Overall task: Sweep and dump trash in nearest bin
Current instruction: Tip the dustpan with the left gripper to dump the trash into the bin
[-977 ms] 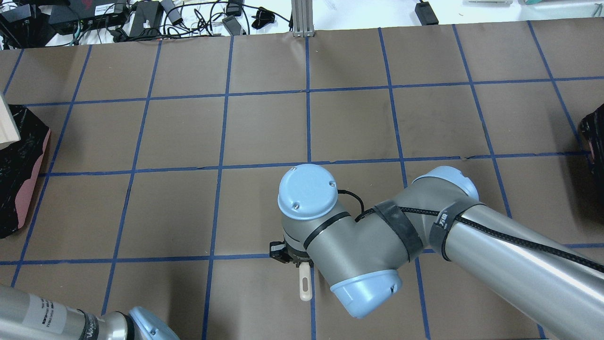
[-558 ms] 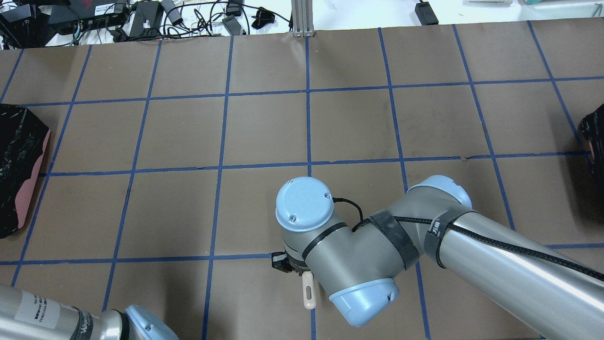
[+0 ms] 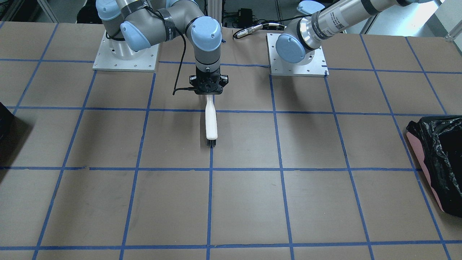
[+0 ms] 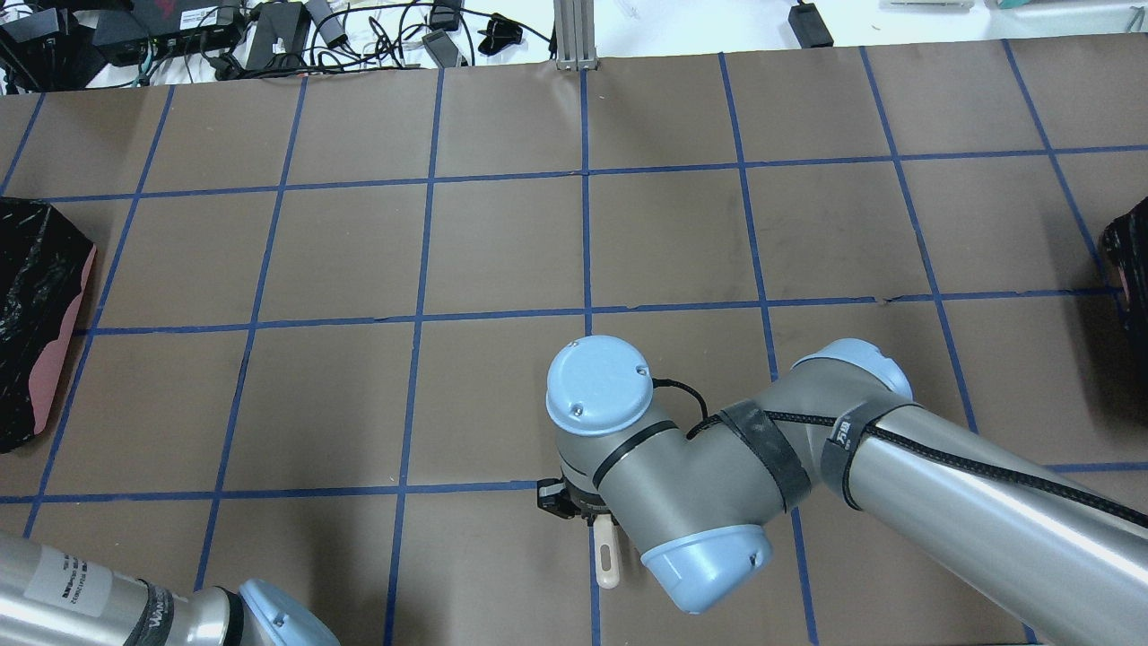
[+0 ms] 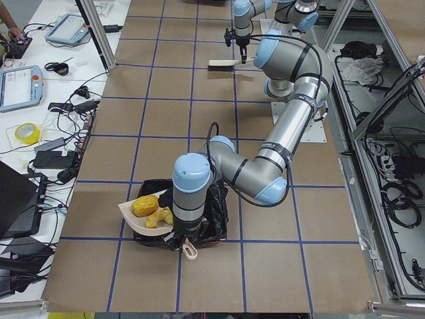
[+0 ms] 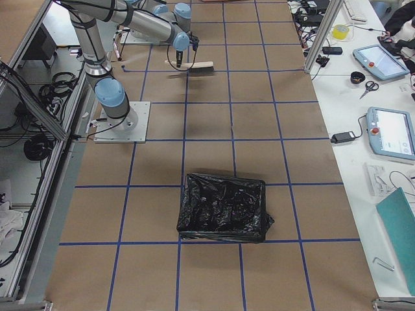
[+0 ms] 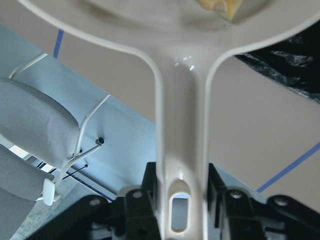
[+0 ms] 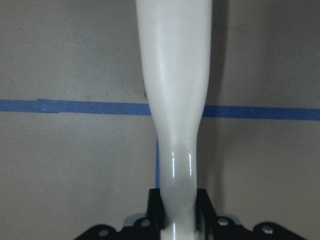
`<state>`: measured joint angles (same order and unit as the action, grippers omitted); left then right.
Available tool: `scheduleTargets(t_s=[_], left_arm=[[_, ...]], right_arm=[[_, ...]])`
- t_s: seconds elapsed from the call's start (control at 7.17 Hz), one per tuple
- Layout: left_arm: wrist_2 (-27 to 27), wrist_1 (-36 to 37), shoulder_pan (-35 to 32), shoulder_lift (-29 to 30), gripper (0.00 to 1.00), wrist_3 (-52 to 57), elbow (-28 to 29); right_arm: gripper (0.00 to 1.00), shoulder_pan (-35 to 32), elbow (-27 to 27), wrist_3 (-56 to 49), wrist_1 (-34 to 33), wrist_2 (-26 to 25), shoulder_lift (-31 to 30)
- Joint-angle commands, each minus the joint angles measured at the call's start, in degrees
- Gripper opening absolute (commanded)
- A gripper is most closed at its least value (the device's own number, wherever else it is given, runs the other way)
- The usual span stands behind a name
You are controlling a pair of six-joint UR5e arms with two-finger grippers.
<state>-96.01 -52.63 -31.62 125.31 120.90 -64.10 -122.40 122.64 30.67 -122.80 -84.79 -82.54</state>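
Left claw [image 7: 181,192] clamped, seemingly pointing down; right claw [image 3: 208,94] clamped, vertical.

We find no text that reads clearly; the left arm [image 4: 22,619] carries a white label [image 4: 67,574] with lines of dark print too small to make out; beside it a dark band [image 4: 161,615] bears pale lettering along the arm, which we cannot read; the front-facing view shows that label [image 3: 334,16] equally blurred; on the right arm [image 4: 987,511] a black strap [image 4: 841,432] has a small white mark, perhaps letters or digits, illegible.
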Motion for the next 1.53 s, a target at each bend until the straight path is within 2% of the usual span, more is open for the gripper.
scheduleTargets(t_s=[0.0, 0.28, 0.42, 0.7, 0.98, 1.26, 1.4], left_arm=[[-2.58, 10.68, -0.89, -1.12, 0.0, 9.23, -5.32], [-7.16, 11.75, -3.35, -2.7, 0.0, 15.31, -5.59], [-7.44, 15.59, -3.7, -2.97, 0.0, 17.33, -5.77], [-10.07, 19.81, -5.2, -3.06, 0.0, 23.91, -5.77], [-9.9, 19.16, -6.95, -5.06, 0.0, 22.98, -5.59], [-14.01, 10.74, -12.21, -9.54, 0.0, 20.62, -4.98], [-13.07, 6.1, -13.19, -11.74, 0.0, 20.69, -4.89]], right_arm=[[0.7, 0.23, -0.12, 0.01, -0.77, 0.32, 0.09], [0.87, 0.23, -0.29, 0.18, -0.77, 0.24, 1.58], [0.98, 0.23, -0.38, 0.09, -0.94, 0.24, 1.68], [1.0, 0.4, -1.52, 0.44, -0.43, 0.33, 1.59], [1.0, 0.49, -7.47, 0.71, 4.65, 0.68, 1.06], [1.0, 2.67, -13.54, -4.79, 7.49, -0.72, 1.24], [1.0, 6.78, -15.57, -7.18, 9.06, -0.64, 0.71]])
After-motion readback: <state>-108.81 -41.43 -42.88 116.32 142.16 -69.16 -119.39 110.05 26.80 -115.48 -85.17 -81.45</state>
